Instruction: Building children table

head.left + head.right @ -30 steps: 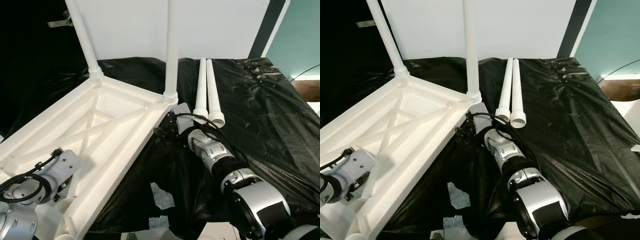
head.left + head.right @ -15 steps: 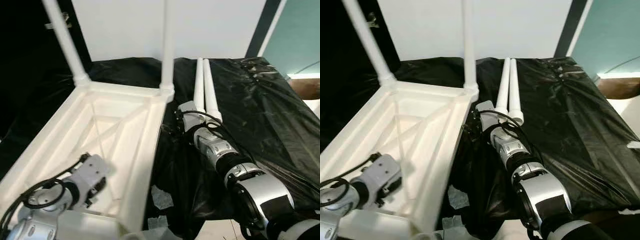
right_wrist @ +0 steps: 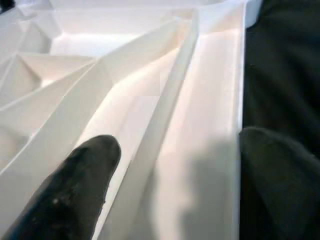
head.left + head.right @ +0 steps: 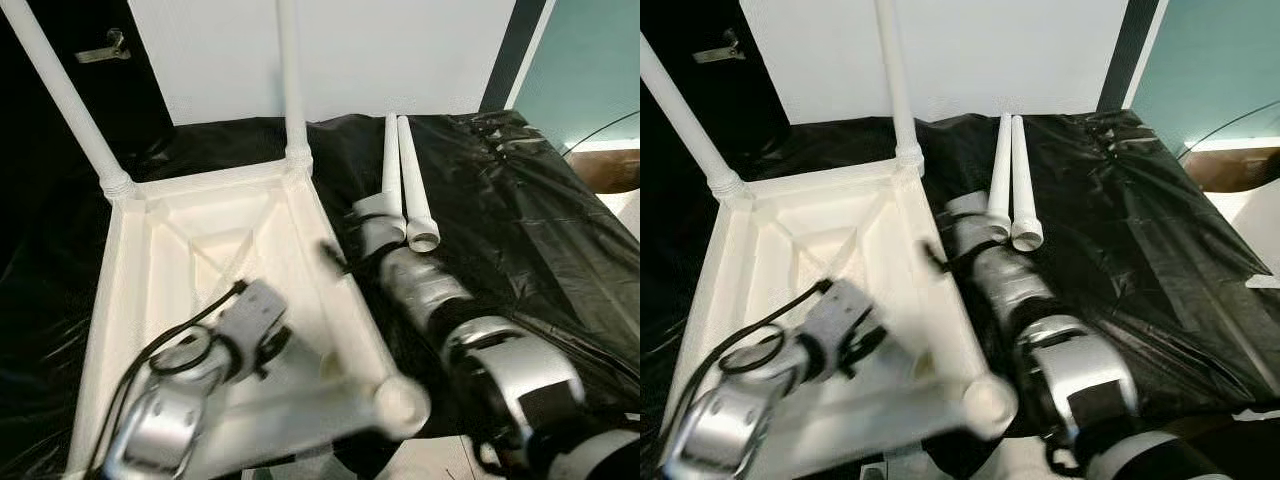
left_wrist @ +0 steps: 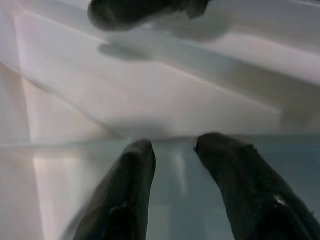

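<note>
The black plastic sheet covers the work surface under both arms. On it lies the white tabletop, upside down, ribbed underside up, with two legs already standing in its far corners.

The tabletop appears to be hollow moulded plastic: probably light, stiff along the rim and ribs, smooth and liable to slip on the sheet. The rim wall and the diagonal ribs are judged the best places to grip.

The right claw straddles the tabletop's right rim wall, fingers apart, one inside and one outside.

The left claw points down into the tabletop's near part, fingers apart over a rib, clamping nothing.

Two loose legs lie side by side just beyond the right claw; they look light, rigid and prone to rolling.
</note>
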Tool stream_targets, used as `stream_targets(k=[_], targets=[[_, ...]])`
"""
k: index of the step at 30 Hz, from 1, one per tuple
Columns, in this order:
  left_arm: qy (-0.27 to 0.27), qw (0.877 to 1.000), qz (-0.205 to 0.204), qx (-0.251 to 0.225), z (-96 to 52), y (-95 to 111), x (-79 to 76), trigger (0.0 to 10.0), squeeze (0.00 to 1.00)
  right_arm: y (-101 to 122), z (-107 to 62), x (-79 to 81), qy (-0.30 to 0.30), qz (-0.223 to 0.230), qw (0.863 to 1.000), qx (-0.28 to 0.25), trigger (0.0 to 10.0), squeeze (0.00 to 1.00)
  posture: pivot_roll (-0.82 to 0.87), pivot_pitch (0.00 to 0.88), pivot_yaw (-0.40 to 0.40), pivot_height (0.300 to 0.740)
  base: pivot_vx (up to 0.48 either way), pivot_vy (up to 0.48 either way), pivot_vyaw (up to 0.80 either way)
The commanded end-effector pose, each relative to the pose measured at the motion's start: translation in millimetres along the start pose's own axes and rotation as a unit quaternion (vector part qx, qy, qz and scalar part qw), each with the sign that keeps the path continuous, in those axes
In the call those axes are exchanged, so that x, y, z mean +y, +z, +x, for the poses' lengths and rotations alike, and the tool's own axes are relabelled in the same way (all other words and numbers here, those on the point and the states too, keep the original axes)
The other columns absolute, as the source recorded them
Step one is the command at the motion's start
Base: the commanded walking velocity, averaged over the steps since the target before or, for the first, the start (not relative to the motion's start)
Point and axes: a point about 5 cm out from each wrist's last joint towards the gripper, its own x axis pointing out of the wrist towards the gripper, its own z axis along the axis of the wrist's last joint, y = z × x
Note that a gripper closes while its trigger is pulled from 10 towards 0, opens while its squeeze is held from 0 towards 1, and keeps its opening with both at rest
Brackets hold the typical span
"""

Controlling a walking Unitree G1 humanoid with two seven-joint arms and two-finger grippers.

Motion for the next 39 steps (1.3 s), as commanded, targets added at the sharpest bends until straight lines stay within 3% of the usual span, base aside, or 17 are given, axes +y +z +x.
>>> stream_targets(k=[1, 5, 10, 12, 17, 18, 19, 23, 28, 29, 31, 32, 36, 39], targets=[[0.004, 1.0, 0.009, -0.015, 0.1, 8, -0.3, 10.0, 0.0, -4, 1.9, 7.7, 0.02, -0.006, 1.0, 0.011, 10.0, 0.0, 0.18, 0.022, 0.008, 0.74, 0.0, 0.0, 0.0], [0.071, 0.997, 0.018, -0.02, -9.5, 7, 25.2, 10.0, 0.0, 0, -1.4, -4.5, -0.023, -0.065, 0.998, 0.003, 10.0, 0.0, 0.18, 0.024, 0.006, 0.74, 0.0, 0.0, 0.0], [0.072, 0.997, 0.009, -0.018, -12.3, 6, 27.2, 10.0, 0.0, 0, -6.6, -19.2, -0.075, -0.074, 0.994, 0.003, 10.0, 0.0, 0.18, 0.029, 0.002, 0.74, 0.0, 0.0, 0.0], [0.06, 0.998, 0.022, -0.029, -13.7, 9, 23.2, 10.0, 0.0, 3, -9.9, -27.6, -0.103, -0.082, 0.991, -0.009, 10.0, 0.0, 0.17, 0.03, 0.001, 0.74, 0.0, 0.0, 0.0], [0.037, 0.998, 0.011, -0.055, -14.8, 15, 17.3, 10.0, 0.0, 14, -16.1, -41.3, -0.149, -0.083, 0.984, -0.053, 10.0, 0.0, 0.17, 0.03, 0.0, 0.74, 0.0, 0.0, 0.0], [0.029, 0.997, 0.004, -0.075, -15.0, 19, 16.2, 10.0, 0.07, 19, -21.3, -50.4, -0.182, -0.08, 0.977, -0.078, 10.0, 0.0, 0.16, 0.027, 0.001, 0.74, 0.0, 0.0, 0.0], [0.027, 0.995, -0.002, -0.099, -15.6, 24, 16.5, 10.0, 1.0, 22, -26.0, -58.4, -0.211, -0.075, 0.971, -0.089, 10.0, 0.0, 0.16, 0.024, 0.001, 0.74, 0.0, 0.0, 0.0], [0.041, 0.988, -0.015, -0.145, -16.5, 33, 21.5, 10.0, 1.0, 25, -38.1, -76.6, -0.275, -0.065, 0.953, -0.108, 10.0, 0.0, 0.15, 0.022, 0.001, 0.74, 0.0, 0.0, 0.0], [0.072, 0.984, -0.016, -0.16, -14.9, 35, 29.7, 10.0, 1.0, 25, -49.3, -91.5, -0.321, -0.056, 0.938, -0.115, 10.0, 0.0, 0.14, 0.023, 0.0, 0.74, 0.0, 0.0, 0.0], [0.082, 0.982, -0.022, -0.17, -13.9, 37, 33.1, 10.0, 0.22, 22, -54.8, -98.8, -0.336, -0.049, 0.934, -0.111, 10.0, 0.0, 0.14, 0.024, -0.002, 0.74, 0.0, 0.0, 0.0], [0.082, 0.982, -0.022, -0.17, -13.9, 37, 33.1, 10.0, 0.22, 22, -54.8, -98.8, -0.336, -0.049, 0.934, -0.111, 10.0, 0.0, 0.14, 0.024, -0.002, 0.74, 0.0, 0.0, 0.0], [0.093, 0.979, -0.012, -0.179, -13.7, 40, 35.4, 10.0, 0.0, 19, -59.6, -104.7, -0.348, -0.04, 0.931, -0.106, 10.0, 0.0, 0.14, 0.024, -0.002, 0.74, 0.0, 0.0, 0.0], [0.095, 0.976, -0.011, -0.194, -12.3, 46, 35.6, 10.0, 0.0, 13, -64.7, -110.2, -0.359, -0.03, 0.928, -0.098, 10.0, 0.0, 0.13, 0.025, -0.006, 0.74, 0.0, 0.0, 0.0], [0.088, 0.972, 0.001, -0.217, -8.6, 58, 31.8, 10.0, 0.0, -3, -73.7, -117.4, -0.378, -0.005, 0.923, -0.073, 10.0, 0.0, 0.13, 0.025, -0.006, 0.74, 0.0, 0.0, 0.0]])
